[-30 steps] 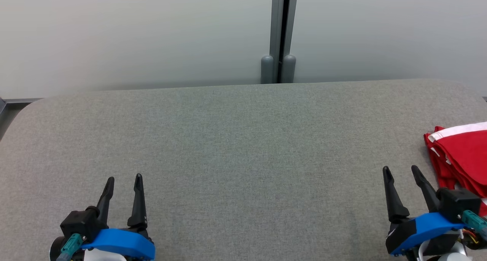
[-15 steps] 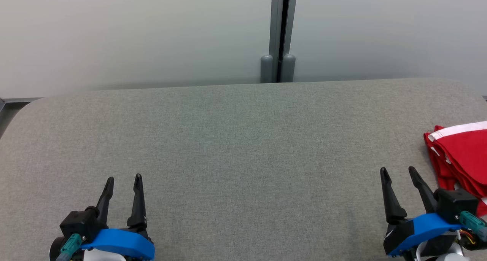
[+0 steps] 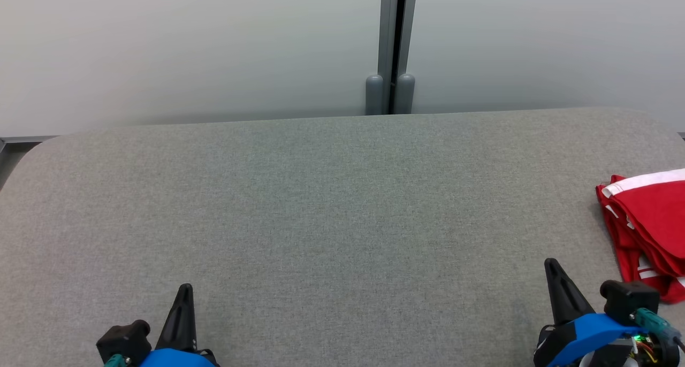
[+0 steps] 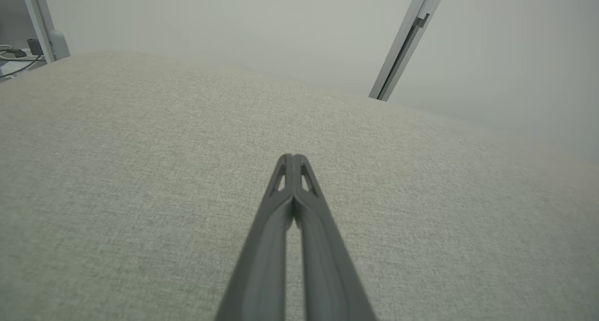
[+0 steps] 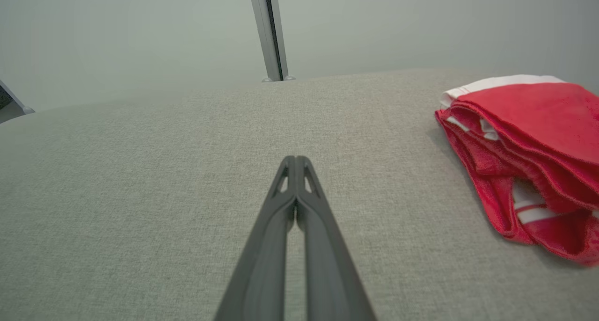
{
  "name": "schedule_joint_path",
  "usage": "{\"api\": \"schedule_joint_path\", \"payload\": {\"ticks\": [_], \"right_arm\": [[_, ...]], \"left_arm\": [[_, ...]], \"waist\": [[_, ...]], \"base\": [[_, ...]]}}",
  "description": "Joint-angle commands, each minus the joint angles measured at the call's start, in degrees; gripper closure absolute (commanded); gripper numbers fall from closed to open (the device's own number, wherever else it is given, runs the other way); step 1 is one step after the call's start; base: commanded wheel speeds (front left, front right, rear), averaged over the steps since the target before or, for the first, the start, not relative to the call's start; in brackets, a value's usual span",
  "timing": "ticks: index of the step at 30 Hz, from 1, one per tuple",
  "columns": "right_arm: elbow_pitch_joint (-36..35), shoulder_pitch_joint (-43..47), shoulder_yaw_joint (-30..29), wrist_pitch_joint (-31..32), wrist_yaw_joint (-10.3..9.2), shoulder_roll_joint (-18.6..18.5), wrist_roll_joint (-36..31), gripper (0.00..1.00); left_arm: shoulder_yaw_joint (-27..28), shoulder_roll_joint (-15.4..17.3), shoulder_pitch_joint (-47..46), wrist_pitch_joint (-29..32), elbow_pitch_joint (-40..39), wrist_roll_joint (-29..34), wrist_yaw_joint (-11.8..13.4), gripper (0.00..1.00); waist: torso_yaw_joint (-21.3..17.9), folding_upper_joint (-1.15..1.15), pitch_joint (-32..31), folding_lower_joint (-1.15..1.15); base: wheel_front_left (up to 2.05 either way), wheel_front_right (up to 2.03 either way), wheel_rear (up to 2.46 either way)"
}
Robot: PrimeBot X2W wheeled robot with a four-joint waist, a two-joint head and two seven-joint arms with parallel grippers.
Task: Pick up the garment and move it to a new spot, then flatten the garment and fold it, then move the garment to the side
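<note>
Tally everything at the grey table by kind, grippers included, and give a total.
garment, red with white trim: 1
grippers, both shut: 2, the left gripper and the right gripper
Total: 3

A broad surface (image 3: 342,196) covered in grey-green woven fabric, with rounded far corners, is seen across the foreground. Behind it, pale frosted wall panels (image 3: 187,46) are joined by a vertical grey metal post (image 3: 392,30), at whose foot two rounded grey caps (image 3: 374,94) are set. Soft, even light is spread throughout. In the left wrist view, cables (image 4: 16,63) are glimpsed beyond the surface's edge.
</note>
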Motion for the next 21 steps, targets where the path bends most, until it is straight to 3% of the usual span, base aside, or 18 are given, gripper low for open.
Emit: {"api": "schedule_joint_path", "payload": {"ticks": [1,21], "right_arm": [[-0.53,-0.73,-0.36,0.48,0.0,-0.16,2.81,1.0],[-0.98,-1.48,-0.39,2.65,0.0,-0.28,24.03,1.0]], "left_arm": [[0.54,0.23,-1.1,0.62,-0.96,-2.31,-0.02,1.0],[2.95,-0.41,-2.1,5.79,-4.1,-20.69,-0.13,1.0]], "waist": [[0.01,0.0,-0.03,0.0],[0.1,0.0,-0.23,0.0]], "base": [[0.0,0.0,0.0],[0.0,0.0,0.0]]}}
